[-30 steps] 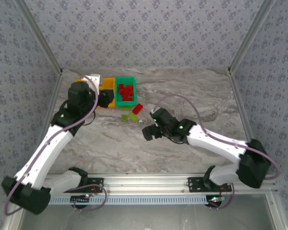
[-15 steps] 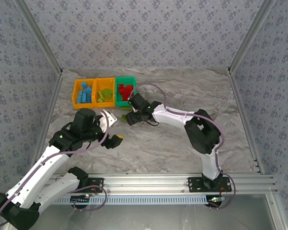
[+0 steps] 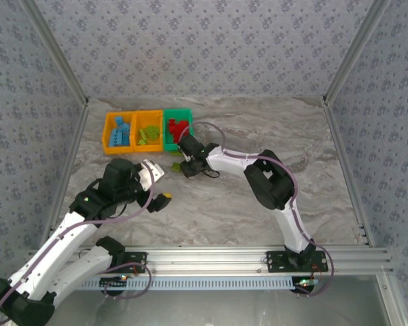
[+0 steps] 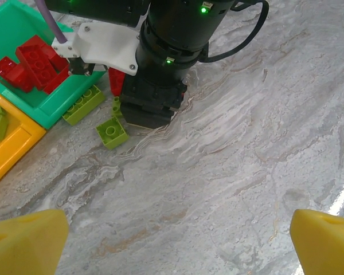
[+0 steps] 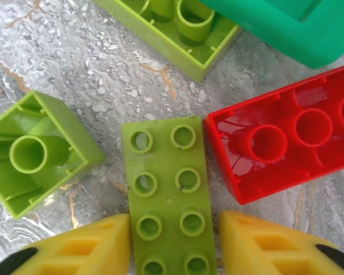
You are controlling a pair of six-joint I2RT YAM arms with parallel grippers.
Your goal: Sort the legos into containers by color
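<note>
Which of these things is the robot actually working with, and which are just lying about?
For the job: lime brick between the fingers of the right gripper; red brick; small upturned lime brick; long upturned lime brick; orange bin of blues; orange bin of limes; green bin of reds; open left gripper.
Just surroundings: marble table; metal rail; patterned walls.

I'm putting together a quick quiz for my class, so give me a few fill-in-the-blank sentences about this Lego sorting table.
1. The green bin holds ___ bricks.
2. The lime green brick between the fingers of the right gripper lies studs ___.
3. The jaws of the left gripper stand ___.
4. The blue bricks lie in the leftmost bin, coloured ___.
Missing words: red; up; open; orange.
</note>
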